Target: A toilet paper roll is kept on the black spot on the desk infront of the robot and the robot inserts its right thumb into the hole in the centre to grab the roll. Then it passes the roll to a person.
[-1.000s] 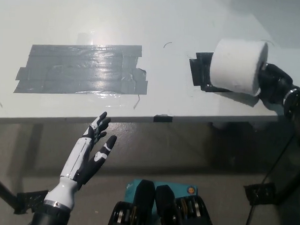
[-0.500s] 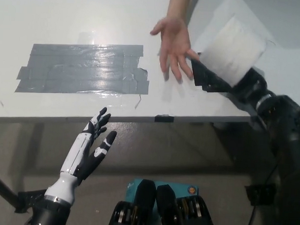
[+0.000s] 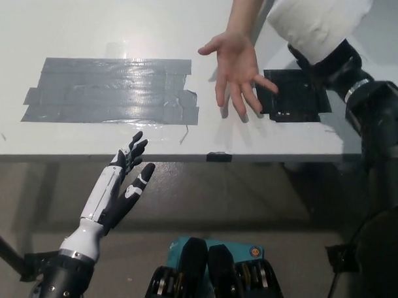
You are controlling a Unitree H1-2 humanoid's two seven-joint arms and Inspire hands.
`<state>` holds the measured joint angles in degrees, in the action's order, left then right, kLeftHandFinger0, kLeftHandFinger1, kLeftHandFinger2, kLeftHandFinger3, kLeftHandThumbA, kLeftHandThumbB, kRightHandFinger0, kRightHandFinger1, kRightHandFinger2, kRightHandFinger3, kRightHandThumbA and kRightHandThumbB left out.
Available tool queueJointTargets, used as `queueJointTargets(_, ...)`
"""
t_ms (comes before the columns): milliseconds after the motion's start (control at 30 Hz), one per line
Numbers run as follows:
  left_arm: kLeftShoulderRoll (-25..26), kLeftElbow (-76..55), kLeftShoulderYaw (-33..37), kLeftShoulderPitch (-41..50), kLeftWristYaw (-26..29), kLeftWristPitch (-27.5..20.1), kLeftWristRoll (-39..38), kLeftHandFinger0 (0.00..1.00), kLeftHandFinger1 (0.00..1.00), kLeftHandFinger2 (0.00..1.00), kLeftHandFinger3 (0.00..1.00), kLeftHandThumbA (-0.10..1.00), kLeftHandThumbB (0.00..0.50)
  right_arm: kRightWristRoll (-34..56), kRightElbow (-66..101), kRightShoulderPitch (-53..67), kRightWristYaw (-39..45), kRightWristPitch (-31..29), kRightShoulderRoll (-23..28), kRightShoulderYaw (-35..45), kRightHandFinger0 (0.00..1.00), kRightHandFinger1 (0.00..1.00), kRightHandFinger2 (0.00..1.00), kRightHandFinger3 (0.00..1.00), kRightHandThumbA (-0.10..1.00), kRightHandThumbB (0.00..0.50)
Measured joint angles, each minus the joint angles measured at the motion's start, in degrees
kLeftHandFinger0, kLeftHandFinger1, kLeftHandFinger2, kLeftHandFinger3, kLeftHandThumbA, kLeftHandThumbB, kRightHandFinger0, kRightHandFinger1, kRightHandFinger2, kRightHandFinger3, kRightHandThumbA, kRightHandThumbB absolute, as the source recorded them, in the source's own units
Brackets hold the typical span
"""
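The white toilet paper roll [image 3: 316, 21] is lifted high at the top right, clear of the desk. My black right hand [image 3: 323, 58] is shut on it from below, and its fingers are mostly hidden by the roll. The black spot [image 3: 296, 95] on the white desk now lies bare beneath. A person's open hand [image 3: 236, 68] reaches in palm up just left of the roll and the spot. My white left hand [image 3: 122, 185] rests open below the desk's front edge at lower left.
A large patch of grey tape strips [image 3: 109, 90] covers the desk's left half. The white desk's front edge [image 3: 120, 154] runs across the middle of the view, with a small black tab [image 3: 217, 156] on it. Floor lies below.
My right hand has raised the roll up and away from the black spot, which is now uncovered. The person's hand has come in and lowered toward the spot. The left hand barely moved.
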<state>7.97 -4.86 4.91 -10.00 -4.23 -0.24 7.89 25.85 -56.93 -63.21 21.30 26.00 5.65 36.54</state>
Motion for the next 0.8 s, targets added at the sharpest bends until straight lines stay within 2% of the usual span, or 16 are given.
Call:
queueJointTargets(33,0.00,0.17,0.01,-0.06,0.00,0.00,0.01,1.00,1.00,1.00,1.00,0.81,0.021,0.03,0.36,-0.07,-0.08,0.14,0.27,-1.24,0.00,0.37,0.76,1.00,-0.10,0.082)
queueJointTargets(67,0.00,0.26,0.03,-0.11,-0.01,0.00,0.01,1.00,1.00,1.00,1.00,0.81,0.022,0.03,0.65,-0.11,-0.10,0.27,0.56,-2.50,0.00,0.39,0.82,1.00,-0.10,0.090)
queueJointTargets(167,0.01,0.49,0.05,-0.32,-0.03,0.00,0.01,1.00,1.00,1.00,1.00,0.80,0.020,-0.19,1.26,-0.28,-0.21,0.48,1.46,-5.61,0.00,0.39,0.81,1.00,-0.10,0.077)
queueJointTargets(200,0.03,0.54,0.07,-0.44,-0.03,0.00,0.03,1.00,1.00,1.00,1.00,0.79,0.028,-0.65,1.27,-0.44,-0.37,0.53,2.04,-7.22,0.00,0.40,0.82,1.00,-0.10,0.095)
queueJointTargets(267,0.04,0.59,0.09,-0.55,-0.04,0.00,0.06,1.00,1.00,1.00,1.00,0.79,0.037,-1.41,0.98,-0.78,-0.65,0.52,3.00,-9.90,0.00,0.47,0.90,1.00,-0.10,0.094)
queueJointTargets(400,0.05,0.57,0.39,-0.35,-0.07,0.00,0.18,1.00,1.00,1.00,1.00,0.79,0.037,-3.50,0.40,-1.72,-1.70,0.50,4.58,-14.89,0.02,0.52,1.00,1.00,-0.10,0.098)
queueJointTargets(600,0.05,0.47,0.72,0.37,-0.13,0.60,0.43,1.00,1.00,1.00,1.00,0.75,0.016,-7.49,-5.60,-4.31,-3.06,-0.90,5.90,-22.46,0.00,0.57,1.00,1.00,-0.10,0.105)
queueJointTargets(667,0.05,0.47,0.72,0.30,-0.15,0.68,0.45,1.00,1.00,1.00,1.00,0.73,0.017,-8.84,-8.02,-5.44,-3.55,-1.58,5.97,-24.54,0.03,0.63,1.00,1.00,-0.10,0.128)
queueJointTargets(800,0.05,0.48,0.76,0.19,-0.32,0.74,0.53,1.00,1.00,1.00,1.00,0.73,0.024,-11.55,-11.00,-7.53,-4.63,-3.66,5.99,-28.94,0.01,0.61,1.00,1.00,-0.10,0.144)
